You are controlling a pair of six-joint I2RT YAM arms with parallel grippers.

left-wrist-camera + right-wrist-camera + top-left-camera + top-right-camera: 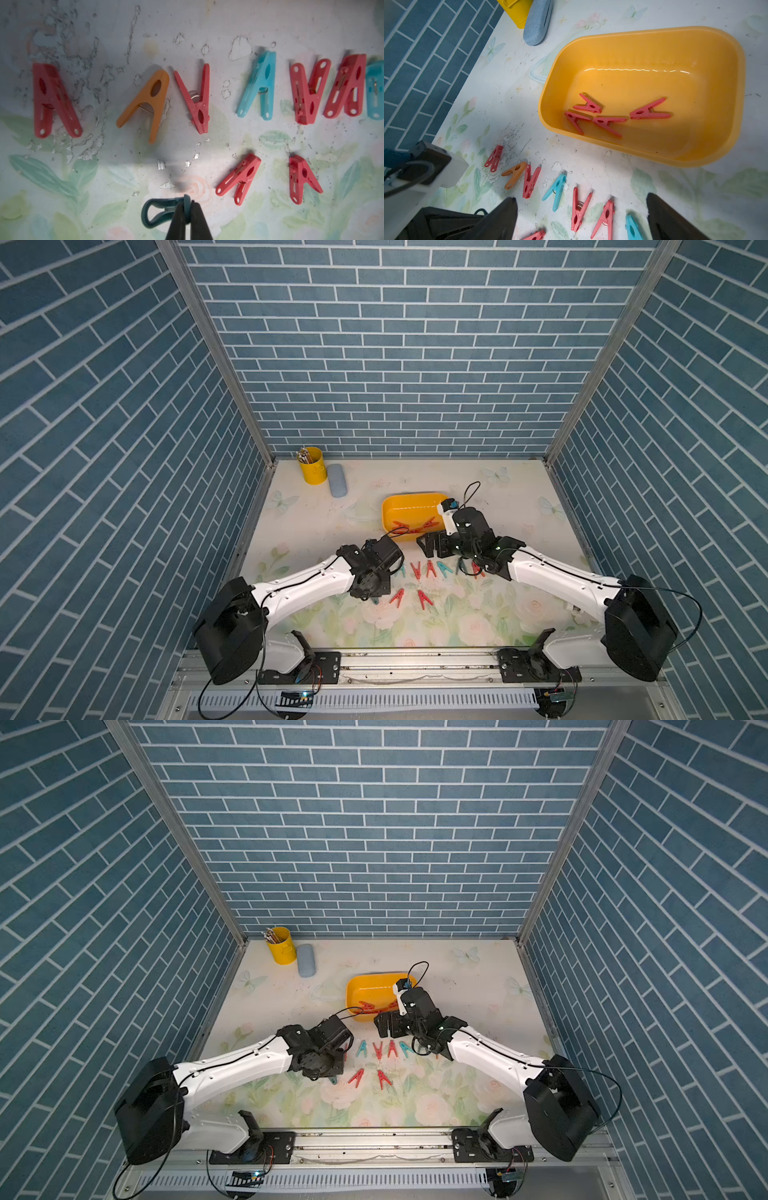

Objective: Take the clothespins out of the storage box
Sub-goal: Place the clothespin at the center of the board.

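Nearest, at the left gripper (pixel 188 204): clamps tight on a dark teal clothespin (pixel 166 201), jaws drawn together on it, low over the table (pixel 519 497); cannot tell whether it touches the surface

Just beside that, to the right: two red clothespins (pixel 397 597) flat in a short row, apart from each other; open floral surface nearer than them and off to their right

Next row back, nine laid side by side: red, an orange clothespin (pixel 162 78), red, light blue, then two red and a light blue crowded together, then a dark teal and a red at the right-hand end, the others spaced

Over the right part of that row, the right gripper (pixel 581 197): hovers with jaws spread wide, grips nothing, touches nothing; near rim of the storage box (pixel 633 31) just ahead of the fingertips

Storage box right of centre, at mid-depth of the table: four red clothespins (pixel 654 115) flat on its floor toward the near-left part, two meeting at the tips; remainder of the floor bare

Bare table left of the box out to the table's left edge, and right of it too

Farthest, in the back-left corner: yellow pencil cup (pixel 311 466) upright, grey-blue case (pixel 337 481) just beside it, both well apart from the box
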